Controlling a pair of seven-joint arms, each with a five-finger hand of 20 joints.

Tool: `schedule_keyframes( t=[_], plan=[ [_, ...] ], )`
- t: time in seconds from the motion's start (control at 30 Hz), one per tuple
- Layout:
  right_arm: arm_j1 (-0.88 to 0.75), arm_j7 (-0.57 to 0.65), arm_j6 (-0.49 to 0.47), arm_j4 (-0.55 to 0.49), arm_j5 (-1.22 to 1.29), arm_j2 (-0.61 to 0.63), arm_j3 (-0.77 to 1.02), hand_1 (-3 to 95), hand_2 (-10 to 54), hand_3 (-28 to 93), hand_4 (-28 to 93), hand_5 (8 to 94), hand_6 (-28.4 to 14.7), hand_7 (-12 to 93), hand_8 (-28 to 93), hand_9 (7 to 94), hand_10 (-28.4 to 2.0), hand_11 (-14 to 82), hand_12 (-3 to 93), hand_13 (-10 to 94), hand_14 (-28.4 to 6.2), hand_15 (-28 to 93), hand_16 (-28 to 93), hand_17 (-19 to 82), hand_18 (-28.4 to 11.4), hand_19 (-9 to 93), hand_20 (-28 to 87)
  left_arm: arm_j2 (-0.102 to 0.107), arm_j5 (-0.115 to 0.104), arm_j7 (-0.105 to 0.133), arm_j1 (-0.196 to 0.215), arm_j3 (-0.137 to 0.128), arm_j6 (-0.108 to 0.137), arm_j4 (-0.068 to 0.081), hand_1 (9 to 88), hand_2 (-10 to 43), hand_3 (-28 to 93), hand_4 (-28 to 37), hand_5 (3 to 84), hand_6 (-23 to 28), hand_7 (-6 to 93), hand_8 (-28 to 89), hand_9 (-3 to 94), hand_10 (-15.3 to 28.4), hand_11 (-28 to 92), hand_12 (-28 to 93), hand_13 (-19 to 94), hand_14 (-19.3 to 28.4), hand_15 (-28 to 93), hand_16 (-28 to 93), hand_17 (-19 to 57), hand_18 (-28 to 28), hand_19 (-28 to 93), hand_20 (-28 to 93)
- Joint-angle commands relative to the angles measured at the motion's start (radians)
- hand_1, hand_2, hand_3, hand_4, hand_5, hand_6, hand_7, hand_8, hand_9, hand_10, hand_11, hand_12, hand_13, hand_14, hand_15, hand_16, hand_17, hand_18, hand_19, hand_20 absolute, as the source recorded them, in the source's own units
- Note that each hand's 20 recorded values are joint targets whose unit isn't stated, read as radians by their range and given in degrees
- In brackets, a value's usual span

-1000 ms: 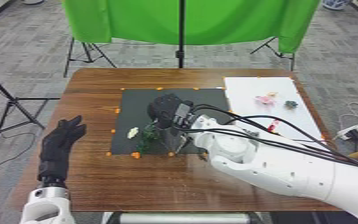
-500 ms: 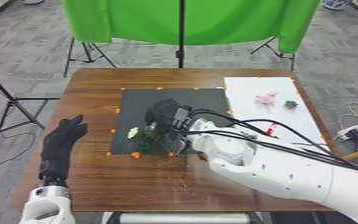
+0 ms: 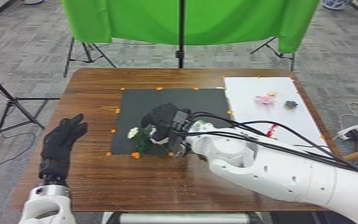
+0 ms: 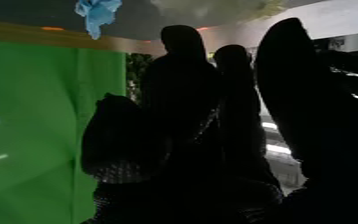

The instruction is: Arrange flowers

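Black mat centre, head view, is the clock centre. The white flower lies at 8 o'clock; green foliage is at 7 o'clock, close to the right hand. The pink flower and dark blue flower lie on the white sheet, between 2 and 3 o'clock.

Right hand: over the mat, slightly towards 9 o'clock; closure and load cannot be told. Left hand: between 8 and 9 o'clock, relaxed, fingers extended, empty.

The likely step is placing or adjusting a stem. Recommended method:
1. Confirm the grip before any lift.
2. Keep pressure light and low on the stem, clear of petals.
3. Withdraw towards 4 o'clock, avoiding snagged foliage.
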Motion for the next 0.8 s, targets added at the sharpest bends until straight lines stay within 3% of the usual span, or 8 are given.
schedule_keyframes(
  t=[0.03, 0.2, 0.33, 0.43, 0.57, 0.8],
  plan=[
    [-0.002, 0.012, -0.051, -0.049, 0.006, 0.031, 0.044, 43.2, -9.5, 68, -21, 53.7, 5.6, 15, -11, 68.2, -13.1, 13.1, 18.5, 86, -2.9, 57, 34, 60, -10.9, 93, 51, -0.005, 0.009, -0.016, 0.002, -0.004, -0.008, 0.007, 20.4, 7.3, 61, -28.3, 47.3, 4.4, 11.6, -6, 44.4, 14.5, 18, 12, 30, 17.6, 25, 0, -0.5, 13.6, 13, 20],
    [-0.038, 0.031, -0.037, -0.088, -0.001, 0.064, 0.129, 42.7, -9.5, 68, -21, 51.8, 5.2, 14, -11, 67.2, -13.6, 12.2, 18.0, 86, -3.1, 56, 34, 59, -11.2, 93, 49, -0.008, 0.01, -0.013, 0.008, -0.003, -0.011, 0.003, 20.4, 7.1, 62, -28.3, 47.4, 4.4, 11.6, -6, 44.4, 14.5, 18, 12, 30, 17.6, 25, 0, -0.6, 13.6, 13, 20],
    [-0.127, 0.089, 0.021, -0.159, 0.02, 0.13, 0.312, 41.8, -9.5, 67, -21, 51.8, 4.5, 14, -11, 66.7, -13.5, 12.3, 18.3, 85, -3.6, 55, 34, 58, -11.8, 93, 48, -0.009, 0.012, -0.016, 0.003, -0.003, -0.008, 0.005, 20.6, 7.1, 61, -28.3, 47.4, 4.4, 11.6, -6, 44.4, 14.4, 18, 12, 30, 17.7, 25, 1, -0.6, 13.6, 13, 21],
    [-0.19, 0.17, 0.067, -0.194, 0.019, 0.191, 0.437, 39.7, -9.5, 67, -20, 54.2, 2.6, 13, -10, 66.5, -13.3, 13.1, 19.2, 83, -4.8, 57, 34, 57, -12.5, 93, 48, -0.01, 0.008, -0.011, 0.021, -0.011, -0.001, -0.001, 20.6, 7.0, 62, -28.3, 47.4, 4.4, 11.5, -6, 44.4, 14.4, 18, 12, 30, 17.7, 25, 1, -0.6, 13.6, 13, 21],
    [-0.22, 0.249, 0.026, -0.152, 0.018, 0.246, 0.547, 37.6, -9.5, 65, -17, 57.6, 1.1, 12, -8, 67.4, -13.9, 14.0, 20.0, 82, -5.6, 58, 34, 56, -12.8, 93, 49, -0.012, 0.005, -0.011, 0.034, -0.014, 0.008, -0.007, 20.6, 7.2, 61, -28.3, 47.4, 4.4, 11.5, -6, 44.4, 14.5, 18, 12, 30, 17.7, 25, 0, -0.6, 13.6, 13, 21],
    [-0.216, 0.34, -0.066, 0.01, 0.043, 0.253, 0.614, 35.5, -9.5, 64, -15, 58.5, 0.5, 12, -8, 68.6, -15.1, 14.4, 20.3, 82, -6.3, 59, 34, 57, -13.3, 93, 50, -0.012, 0.01, -0.014, 0.027, -0.01, 0.001, -0.007, 20.8, 7.2, 61, -28.3, 47.4, 4.5, 11.6, -6, 44.5, 14.5, 18, 12, 30, 17.7, 25, 0, -0.6, 13.6, 13, 21]
  ],
)
